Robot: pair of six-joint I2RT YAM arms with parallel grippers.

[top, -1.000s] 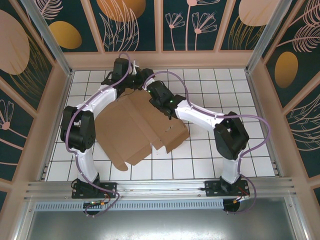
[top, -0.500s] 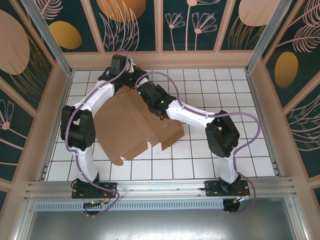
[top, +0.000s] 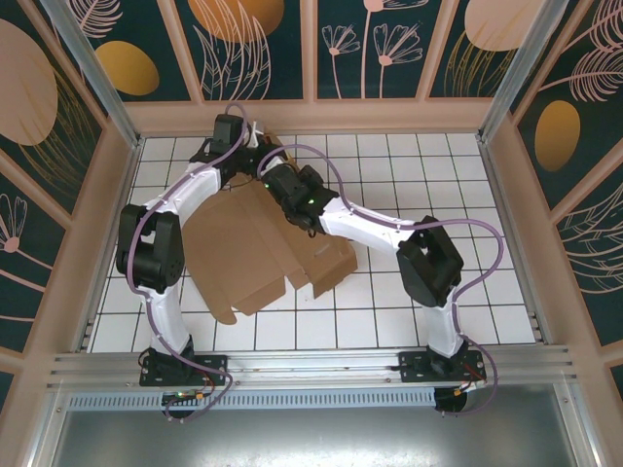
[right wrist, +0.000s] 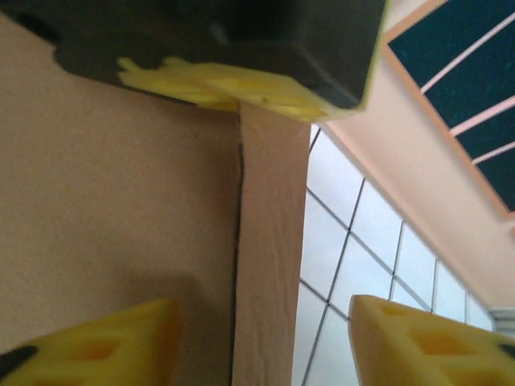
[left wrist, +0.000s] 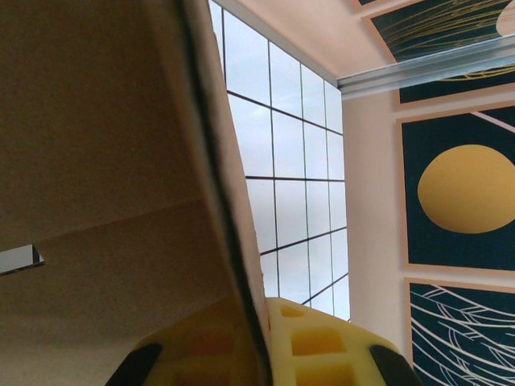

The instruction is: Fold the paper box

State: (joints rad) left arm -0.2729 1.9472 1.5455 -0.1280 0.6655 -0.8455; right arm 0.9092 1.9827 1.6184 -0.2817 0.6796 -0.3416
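The paper box (top: 255, 255) has slid slightly left with the right arm (top: 375, 224), lying just left of the worktop's (top: 438, 175) centre. Left gripper (left wrist: 261, 342) pinches its far edge; right gripper (right wrist: 265, 338) gapes around a flap (right wrist: 269, 241). Light, stiff card, probably: grip flap edges.

No readable text, label, brand, number or sign anywhere. Brown paper box (top: 255, 255): plain faces, no print. Wall panels (top: 255, 44): leaf and disc patterns, no lettering.
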